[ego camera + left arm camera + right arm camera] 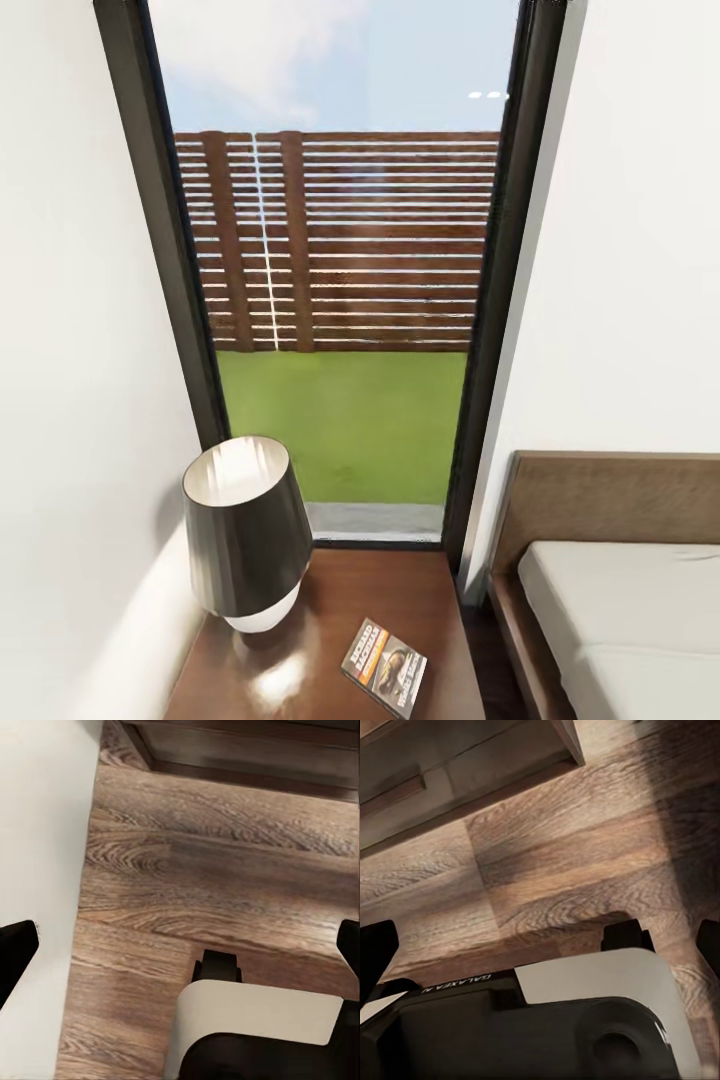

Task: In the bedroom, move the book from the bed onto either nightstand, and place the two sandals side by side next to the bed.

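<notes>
The book (385,667) lies flat on the glossy top of the dark brown nightstand (395,590), near its front right corner, cover up. To the right is the bed (630,620) with its pale mattress and brown headboard (610,500). My left gripper (180,945) hangs open over the plank floor, its dark fingertips (15,952) wide apart with nothing between them. My right gripper (540,945) is also open over bare floor, fingertips (375,952) spread. The sandals are out of view.
A dark lamp (245,530) with a white base stands on the nightstand's left half. A tall dark-framed window (350,280) behind shows grass and a slatted fence. White walls flank it. My own white and black base (585,1020) shows below the grippers.
</notes>
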Controlling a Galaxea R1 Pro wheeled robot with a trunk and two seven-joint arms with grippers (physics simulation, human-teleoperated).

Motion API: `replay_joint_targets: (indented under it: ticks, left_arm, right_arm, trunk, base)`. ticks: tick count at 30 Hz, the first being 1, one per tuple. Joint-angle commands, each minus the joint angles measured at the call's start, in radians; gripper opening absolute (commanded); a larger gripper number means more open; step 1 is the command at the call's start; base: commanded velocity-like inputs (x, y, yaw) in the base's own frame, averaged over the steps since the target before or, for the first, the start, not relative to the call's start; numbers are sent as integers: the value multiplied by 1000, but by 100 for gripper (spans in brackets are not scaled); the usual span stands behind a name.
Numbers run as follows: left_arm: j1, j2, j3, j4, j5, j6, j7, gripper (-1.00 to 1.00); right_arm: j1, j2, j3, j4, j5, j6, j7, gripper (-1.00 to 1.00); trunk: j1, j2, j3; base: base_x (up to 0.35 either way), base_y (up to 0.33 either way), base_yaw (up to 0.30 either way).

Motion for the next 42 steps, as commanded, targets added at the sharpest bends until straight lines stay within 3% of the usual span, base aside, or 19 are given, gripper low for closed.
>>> replay_joint_targets:
  ticks: [1,42]
  left_arm:
    - [2,0,-9,0,9,-3,2,100]
    - [11,-2,-6,-1,10,-9,1,100]
  right_arm:
    - [-1,0,0,5,-10,-5,5,100]
    - [4,13,-1,4,-12,-5,4,100]
  trunk:
    - [-4,7,2]
    - [-4,7,2]
  base:
    - [0,0,0]
    - [0,0,0]
